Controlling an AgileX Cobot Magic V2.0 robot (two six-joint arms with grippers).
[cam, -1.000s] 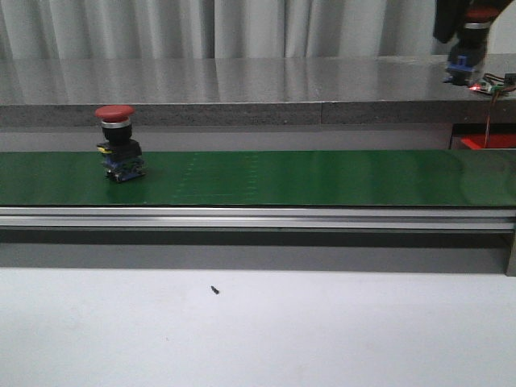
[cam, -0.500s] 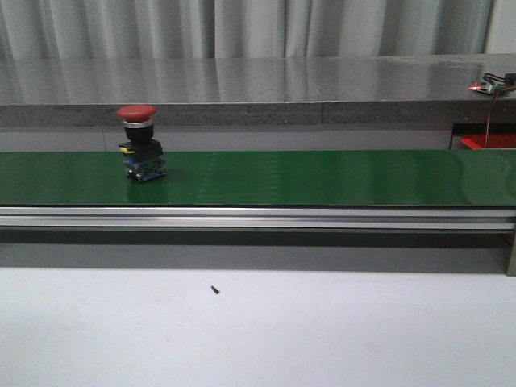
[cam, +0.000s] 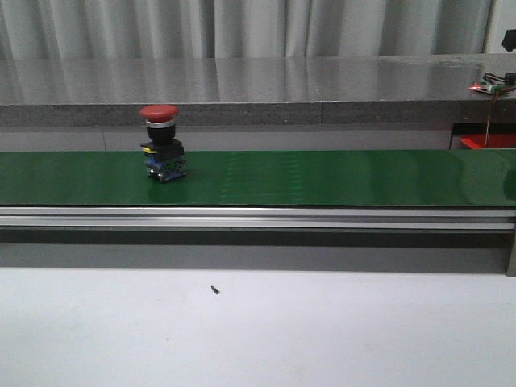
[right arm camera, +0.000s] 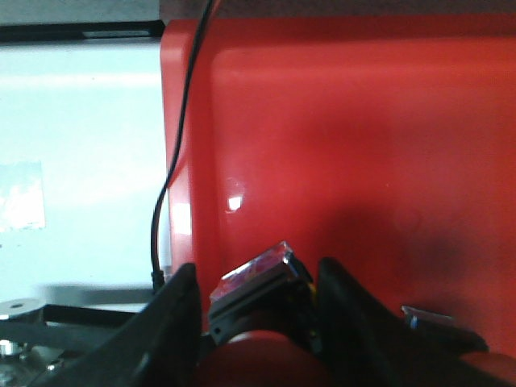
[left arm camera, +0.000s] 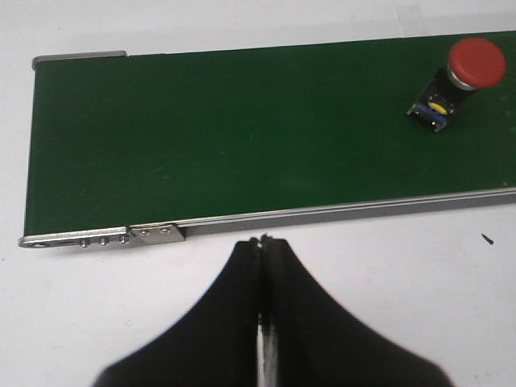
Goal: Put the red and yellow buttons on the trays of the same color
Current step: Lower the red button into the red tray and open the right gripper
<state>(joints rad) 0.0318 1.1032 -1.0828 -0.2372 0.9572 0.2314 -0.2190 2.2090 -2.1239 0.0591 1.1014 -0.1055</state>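
A small dark speck (cam: 215, 289) is lying on the white table (cam: 258, 330) near its front edge, just ahead of the conveyor. Beyond it, the green conveyor belt (cam: 322, 177) is running across the table from the left edge to the right, with a silver rail (cam: 258, 216) along its near side. A red button (cam: 161, 143) is standing upright on the belt toward its left part, red cap on top of a black body with a blue base. In the left wrist view, the left end effector (left arm camera: 262, 242) is hanging over the white table just outside the belt's rail, its fingers pressed together with nothing between them, and the button is sitting well apart from it on the belt. Farther back, a grey ledge (cam: 242, 89) is running along the far edge. At the far right, the right end effector (right arm camera: 258, 298) is hovering over the red tray (right arm camera: 363, 145), its fingers closed around a second red button (right arm camera: 262, 282); a black cable (right arm camera: 173, 161) is running along the tray's edge.
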